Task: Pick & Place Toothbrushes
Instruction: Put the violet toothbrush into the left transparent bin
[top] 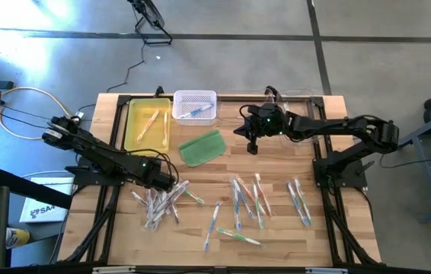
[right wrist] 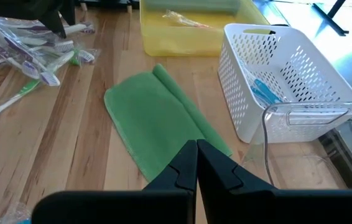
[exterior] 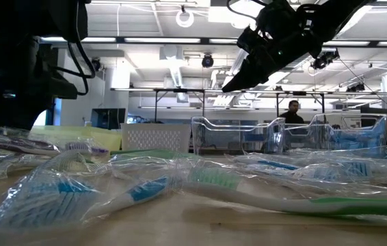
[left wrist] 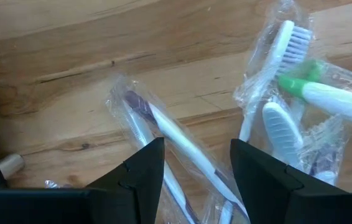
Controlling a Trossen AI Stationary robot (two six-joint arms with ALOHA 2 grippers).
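Observation:
Wrapped toothbrushes lie flat on the wooden table in a pile at the near left point(top: 158, 202), with looser groups in the middle point(top: 242, 202) and on the right point(top: 299, 199). My left gripper point(top: 166, 183) points down over the pile's far end, open. In the left wrist view its fingers point(left wrist: 196, 144) stand on either side of a wrapped purple-and-white toothbrush point(left wrist: 163, 127); no touch shows. My right gripper point(top: 251, 144) hangs shut above the table beside the flat green pad point(right wrist: 157, 118), holding nothing.
At the far edge stand a yellow tray point(top: 133, 125) holding two orange-pink brushes, a white perforated basket point(top: 195, 97) holding a blue one, and a clear container point(top: 299, 97). The green pad point(top: 202, 147) lies in front of the basket. A person stands far behind the table point(exterior: 294, 109).

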